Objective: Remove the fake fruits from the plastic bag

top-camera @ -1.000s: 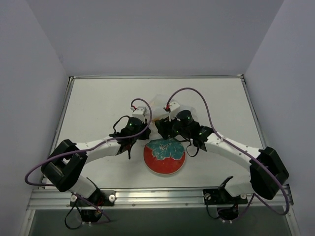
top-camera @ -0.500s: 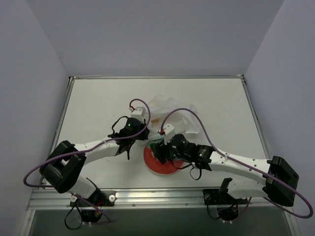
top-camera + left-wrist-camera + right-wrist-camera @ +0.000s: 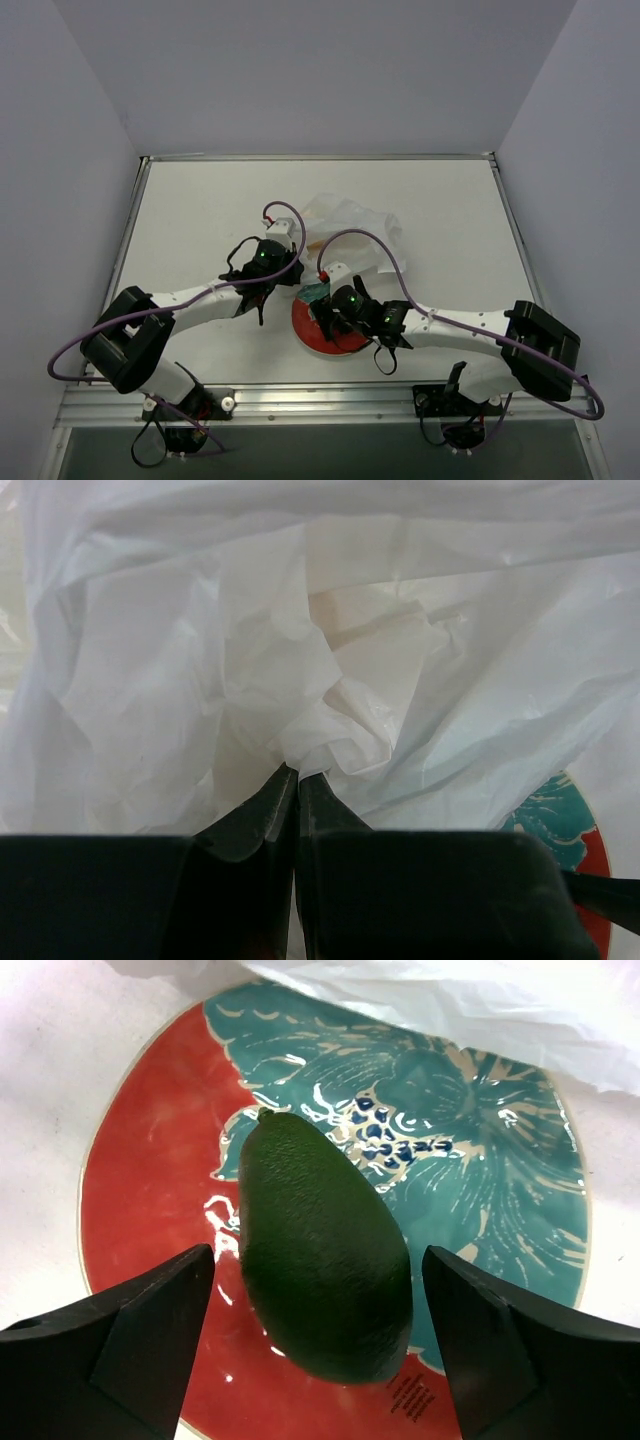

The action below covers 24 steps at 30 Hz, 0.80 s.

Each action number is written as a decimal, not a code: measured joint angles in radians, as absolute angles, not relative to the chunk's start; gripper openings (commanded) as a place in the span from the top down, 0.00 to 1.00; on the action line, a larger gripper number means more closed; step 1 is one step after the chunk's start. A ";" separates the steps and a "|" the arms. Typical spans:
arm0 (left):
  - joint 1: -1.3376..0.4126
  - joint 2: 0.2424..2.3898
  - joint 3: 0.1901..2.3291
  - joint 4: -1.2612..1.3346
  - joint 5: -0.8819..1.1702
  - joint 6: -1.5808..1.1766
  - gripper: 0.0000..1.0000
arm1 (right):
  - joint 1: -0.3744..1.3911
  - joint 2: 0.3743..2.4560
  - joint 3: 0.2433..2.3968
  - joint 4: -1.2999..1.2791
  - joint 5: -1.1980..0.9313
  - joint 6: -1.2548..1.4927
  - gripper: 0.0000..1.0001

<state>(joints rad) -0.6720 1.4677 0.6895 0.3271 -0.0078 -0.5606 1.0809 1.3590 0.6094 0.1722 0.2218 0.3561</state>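
Note:
The whitish plastic bag (image 3: 352, 222) lies crumpled behind the red-and-teal plate (image 3: 308, 338). My left gripper (image 3: 297, 775) is shut on a fold of the bag's film (image 3: 330, 630) at its near edge; in the top view it (image 3: 292, 272) sits at the bag's left. My right gripper (image 3: 318, 1260) is open low over the plate (image 3: 150, 1190). The dark green oval fruit (image 3: 315, 1200) lies on the plate between its fingers (image 3: 150, 1320), not touching them. A faint orange tint shows through the film (image 3: 345, 615). The other fruits are hidden.
The bag's edge (image 3: 450, 1000) overlaps the plate's far rim. The plate's rim also shows at the lower right of the left wrist view (image 3: 565, 815). Grey walls surround the white table (image 3: 200, 210), and a metal rail runs along its near edge (image 3: 320, 400).
My right arm has swung from the bag back over the plate. The dark green fruit now lies on the plate between its open fingers. My left gripper has stayed shut on the bag.

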 measured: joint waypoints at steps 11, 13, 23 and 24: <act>-0.672 1.440 0.672 0.331 -0.012 -0.561 0.98 | 1.081 1.259 0.748 0.183 0.300 0.337 0.77; -0.672 1.437 0.672 0.336 -0.017 -0.561 0.98 | 1.079 1.280 0.804 0.216 0.345 0.332 0.87; -0.672 1.368 0.640 0.341 -0.030 -0.561 0.98 | 0.963 1.626 0.918 0.382 0.514 0.303 0.85; -0.672 1.343 0.628 0.342 -0.035 -0.561 0.98 | 0.945 1.648 0.918 0.395 0.514 0.302 0.85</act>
<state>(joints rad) -0.6716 1.3426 0.6277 0.3416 -0.0345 -0.5606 0.9451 1.6478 0.9176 0.3946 0.5140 0.3019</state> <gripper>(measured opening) 0.027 0.149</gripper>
